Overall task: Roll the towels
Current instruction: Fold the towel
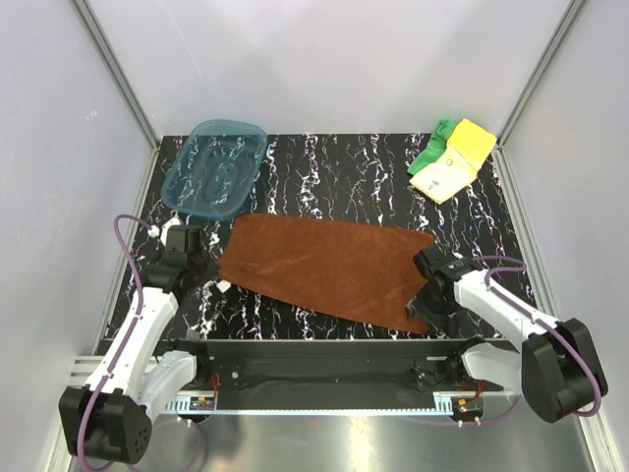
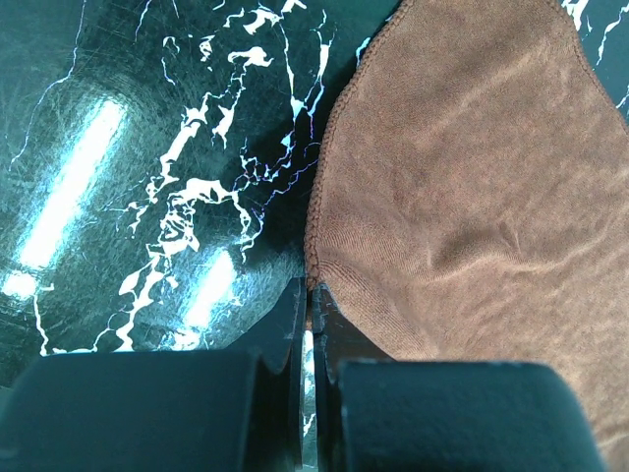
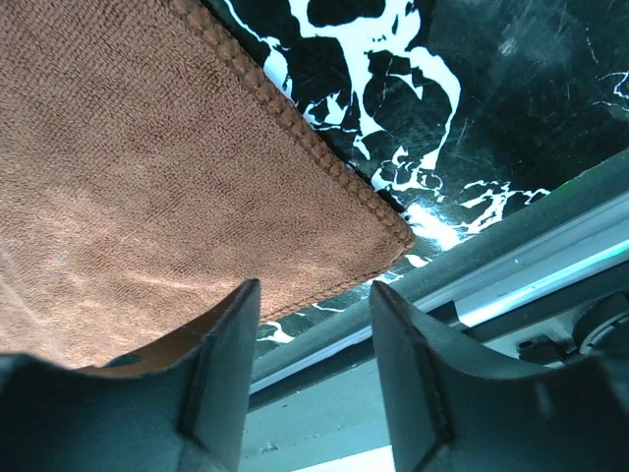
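Far left at the back of the counter (image 1: pixel 324 182), the teal tray (image 1: pixel 214 169) lay by itself. My left fingers (image 2: pixel 280 329) were clenched almost together, a thin slit showing between them, raised at the left edge of the rust-brown towel (image 1: pixel 324 270). The towel's hem met their tips; I could not tell whether any cloth was pinched. The towel itself lay spread flat across the middle of the counter. My right fingers (image 3: pixel 231 334) were released and spread apart over its near right corner, one above the cloth, the other above bare counter. At the far right corner, the green towel (image 1: pixel 432 149) and the pale yellow towel (image 1: pixel 447 175) lay touching, well apart from both arms.
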### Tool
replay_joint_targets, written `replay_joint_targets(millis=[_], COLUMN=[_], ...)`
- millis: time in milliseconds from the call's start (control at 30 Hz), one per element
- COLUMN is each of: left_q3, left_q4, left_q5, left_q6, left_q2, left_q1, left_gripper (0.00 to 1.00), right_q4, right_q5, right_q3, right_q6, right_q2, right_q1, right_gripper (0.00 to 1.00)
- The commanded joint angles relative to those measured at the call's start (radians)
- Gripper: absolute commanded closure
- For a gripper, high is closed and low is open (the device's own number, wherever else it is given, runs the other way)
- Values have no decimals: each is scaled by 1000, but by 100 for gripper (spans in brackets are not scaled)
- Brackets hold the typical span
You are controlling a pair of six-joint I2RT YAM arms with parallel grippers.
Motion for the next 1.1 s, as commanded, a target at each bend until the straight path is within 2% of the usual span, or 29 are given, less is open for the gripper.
replay_joint_targets(millis=[0,333,467,600,667,867,933,1067], left_q3=[-7,-7,-9,-10,-10,-12,-12,-12], left_q4=[44,43,46,49,51,52,51,52], left_q5=[13,7,8,10,10,11,11,14], left_q6=[16,16,16,17,17,17,19,19], left_q2=[-10,-18,-17,-14,-15,-14,-15,-20], left_q1=[5,5,5,5,5,5,5,5], left_gripper=[100,100,100,100,100,100,100,100], right_q4=[6,-7,-11,-13,-14,-16,-13,-19], right_q5=[49,66,68,81,87,94,89,49], right_q3=[-21,8,-1,-4,0,-1,0,-8], right_q6=[64,70,92,116,116,119,115,101], right_q2=[-53,10,-13,-24,-19,-22,-19,-34], right_q1=[12,48,76,84,91,96,96,104], right_gripper=[45,51,52,61,69,78,75,58])
